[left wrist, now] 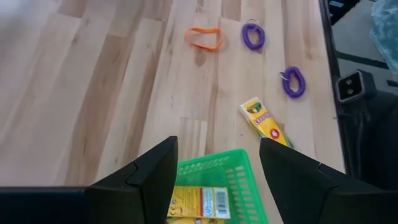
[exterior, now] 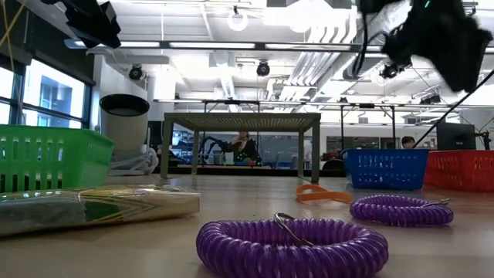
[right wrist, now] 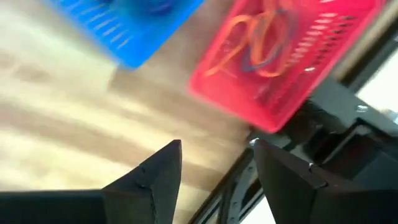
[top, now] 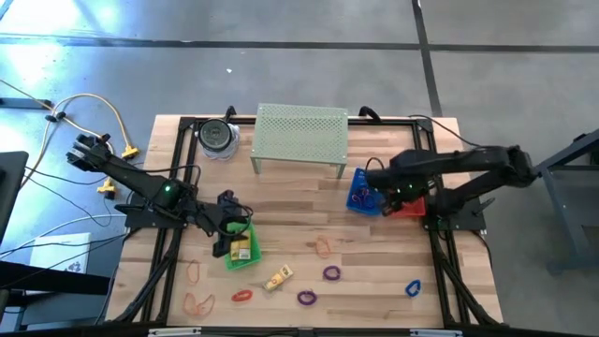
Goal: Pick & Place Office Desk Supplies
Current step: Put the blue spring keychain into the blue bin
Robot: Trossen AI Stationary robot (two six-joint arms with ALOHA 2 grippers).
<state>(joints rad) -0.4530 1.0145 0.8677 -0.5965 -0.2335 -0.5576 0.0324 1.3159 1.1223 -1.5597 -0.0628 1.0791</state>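
Loops lie on the near part of the table: orange (top: pixel 323 246), purple (top: pixel 331 273), red (top: pixel 242 295) and blue (top: pixel 413 287). A yellow packet (top: pixel 277 278) rests flat among them. My left gripper (left wrist: pixel 217 146) hangs open above the green basket (left wrist: pixel 219 179), which holds another yellow packet (left wrist: pixel 199 202). On the right, my right gripper (right wrist: pixel 217 146) is open and empty above the table, near the blue basket (right wrist: pixel 124 25) and the red basket (right wrist: pixel 286 56). Orange and blue loops lie in the red one.
A pale-green perforated shelf (top: pixel 301 136) stands at the far middle, with a round container (top: pixel 218 137) to its left. The blue basket (top: pixel 363 195) and the red basket (top: pixel 409 207) sit at the right. Black frame rails (top: pixel 168 253) run along the table's sides.
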